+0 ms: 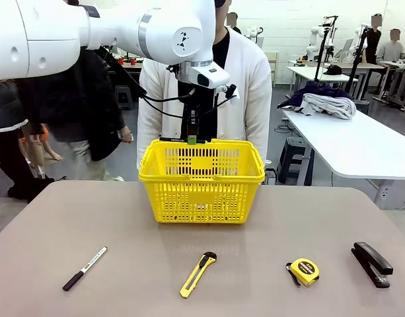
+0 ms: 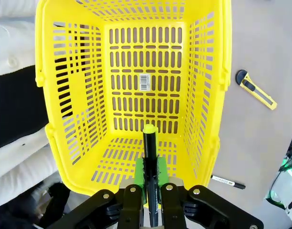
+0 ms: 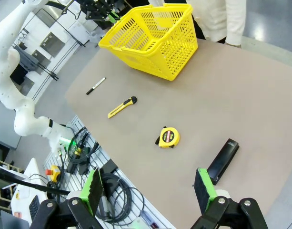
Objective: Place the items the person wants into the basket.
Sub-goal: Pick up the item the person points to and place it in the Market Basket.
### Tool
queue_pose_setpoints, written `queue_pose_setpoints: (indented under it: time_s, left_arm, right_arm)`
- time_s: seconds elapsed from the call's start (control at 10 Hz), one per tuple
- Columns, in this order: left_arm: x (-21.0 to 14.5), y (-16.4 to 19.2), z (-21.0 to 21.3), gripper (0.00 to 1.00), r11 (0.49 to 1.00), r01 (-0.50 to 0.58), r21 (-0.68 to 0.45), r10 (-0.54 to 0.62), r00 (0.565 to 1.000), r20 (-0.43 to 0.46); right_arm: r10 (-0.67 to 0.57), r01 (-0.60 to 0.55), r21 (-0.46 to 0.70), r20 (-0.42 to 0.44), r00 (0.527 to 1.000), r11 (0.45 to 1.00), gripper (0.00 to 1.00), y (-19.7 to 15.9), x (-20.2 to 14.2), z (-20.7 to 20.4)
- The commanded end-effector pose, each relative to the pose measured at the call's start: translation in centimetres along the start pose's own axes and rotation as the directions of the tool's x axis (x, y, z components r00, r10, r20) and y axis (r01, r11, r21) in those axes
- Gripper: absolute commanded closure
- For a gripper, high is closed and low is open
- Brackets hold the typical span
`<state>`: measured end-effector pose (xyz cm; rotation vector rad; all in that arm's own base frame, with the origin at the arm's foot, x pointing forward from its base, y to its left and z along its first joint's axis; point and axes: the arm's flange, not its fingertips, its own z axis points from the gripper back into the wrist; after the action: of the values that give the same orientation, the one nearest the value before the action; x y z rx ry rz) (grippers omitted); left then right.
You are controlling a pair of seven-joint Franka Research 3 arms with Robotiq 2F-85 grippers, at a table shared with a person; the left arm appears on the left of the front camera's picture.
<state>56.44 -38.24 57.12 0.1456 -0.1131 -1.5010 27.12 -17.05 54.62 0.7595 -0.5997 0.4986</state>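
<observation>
Above the far rim of the yellow basket (image 1: 202,198), the left gripper (image 1: 191,137) points straight down, its jaws clamped on a thin black pen (image 2: 149,138) whose yellow-green end hangs over the basket's inside. The left arm reaches in from the upper left, wrist bent downward. A white barcode sticker (image 2: 145,82) sits on the basket's slotted floor; its digits are too small to read. The basket stands mid-table toward the far edge, just in front of the person (image 1: 248,86) in the white cardigan.

Along the near edge lie four tools, well apart:
- a white-barrelled marker (image 1: 84,269) toward the left, with print on its barrel that cannot be read
- a yellow utility knife (image 1: 198,274) at the middle
- a yellow-and-black tape measure (image 1: 303,271) right of it, its round face label illegible
- a black stapler (image 1: 372,264) near the right corner

The right gripper (image 3: 148,191) hovers high over the table's near right edge, jaws spread wide and holding nothing.
</observation>
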Motion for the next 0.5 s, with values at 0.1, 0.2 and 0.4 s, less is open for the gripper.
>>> queue_pose_setpoints:
  time_s: [0.1,0.2,0.4]
  left_arm:
    - [-0.04,-0.27,-0.06,0.88,1.000,-0.003,0.006,0.003,1.000,-0.001]
    - [-0.04,-0.27,-0.06,0.88,1.000,-0.003,0.006,0.003,1.000,-0.001]
    - [-0.04,-0.27,-0.06,0.88,1.000,-0.003,0.006,0.003,1.000,-0.001]
  right_arm:
    - [0.014,-0.015,0.020,0.021,1.000,1.000,0.00,-0.16,0.06,-0.10]
    - [0.014,-0.015,0.020,0.021,1.000,1.000,0.00,-0.16,0.06,-0.10]
    - [0.014,-0.015,0.020,0.021,1.000,1.000,0.00,-0.16,0.06,-0.10]
